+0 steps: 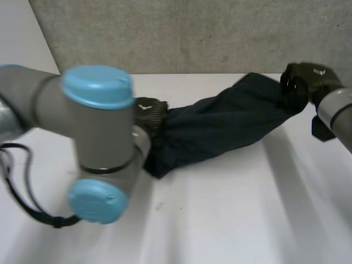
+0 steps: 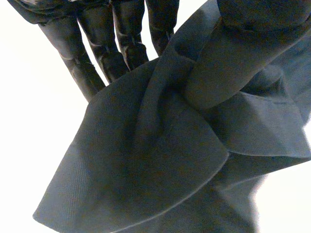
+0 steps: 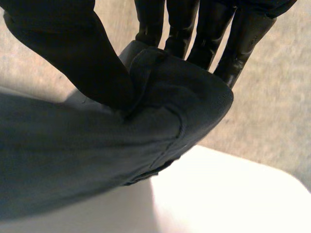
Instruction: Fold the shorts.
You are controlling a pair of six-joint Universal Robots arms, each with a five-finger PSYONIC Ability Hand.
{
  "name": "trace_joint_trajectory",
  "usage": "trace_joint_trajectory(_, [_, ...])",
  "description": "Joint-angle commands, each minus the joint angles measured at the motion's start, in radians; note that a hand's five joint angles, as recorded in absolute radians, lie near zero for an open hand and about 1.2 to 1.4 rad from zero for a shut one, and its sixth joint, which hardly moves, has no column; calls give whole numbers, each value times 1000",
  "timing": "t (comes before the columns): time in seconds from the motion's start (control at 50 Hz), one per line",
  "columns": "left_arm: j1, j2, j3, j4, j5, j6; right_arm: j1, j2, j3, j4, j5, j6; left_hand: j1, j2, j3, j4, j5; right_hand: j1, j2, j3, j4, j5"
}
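Dark navy shorts hang stretched between my two hands above the white table. My left hand pinches the bunched left end; in the left wrist view its thumb presses the gathered shorts against the fingers. My right hand is raised at the far right and holds the other end. In the right wrist view its thumb and fingers clamp a folded edge of the shorts.
A grey wall runs along the table's far edge. My left arm's large joint stands in front of the cloth's left part. The near half of the table is bare white surface.
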Motion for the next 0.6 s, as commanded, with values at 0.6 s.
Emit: trace_joint_trajectory(0.6, [103,335,-423,129,63,214,-29,-267,473,-58,-189,-705,-757,-837,-829,-846,-788,-452,-648,-668,-670,-639])
